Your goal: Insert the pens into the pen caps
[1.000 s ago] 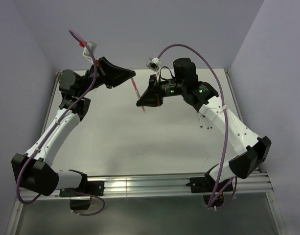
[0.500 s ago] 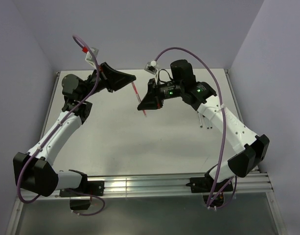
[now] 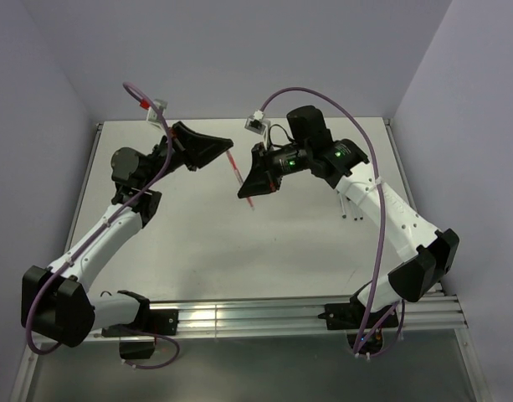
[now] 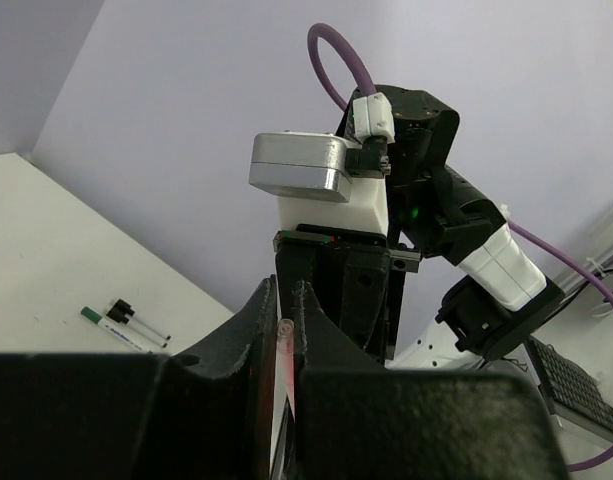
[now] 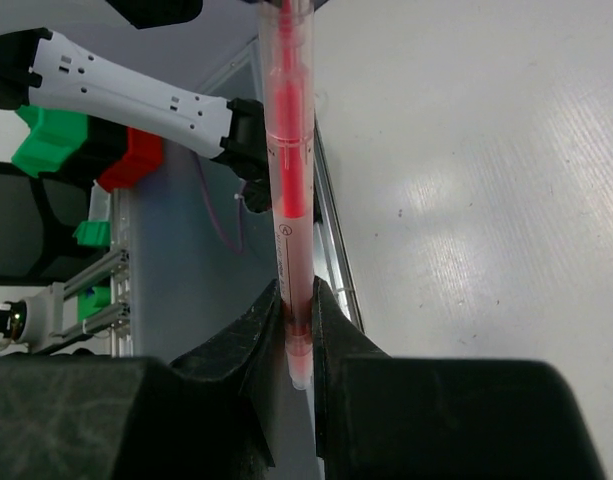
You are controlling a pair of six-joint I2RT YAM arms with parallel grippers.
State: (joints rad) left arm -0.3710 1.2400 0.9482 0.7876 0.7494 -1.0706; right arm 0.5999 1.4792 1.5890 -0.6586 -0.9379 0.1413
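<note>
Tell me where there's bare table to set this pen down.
Free: the wide table patch between left arm and right arm, from the front rail up to the red pen. Crowded: three white pens lie beside the right arm.

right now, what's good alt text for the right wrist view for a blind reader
The right gripper, seen close up, is shut on a red pen near its pale lower end, and the barrel runs straight up out of frame. The white table fills the right side; a white arm link shows at left.
</note>
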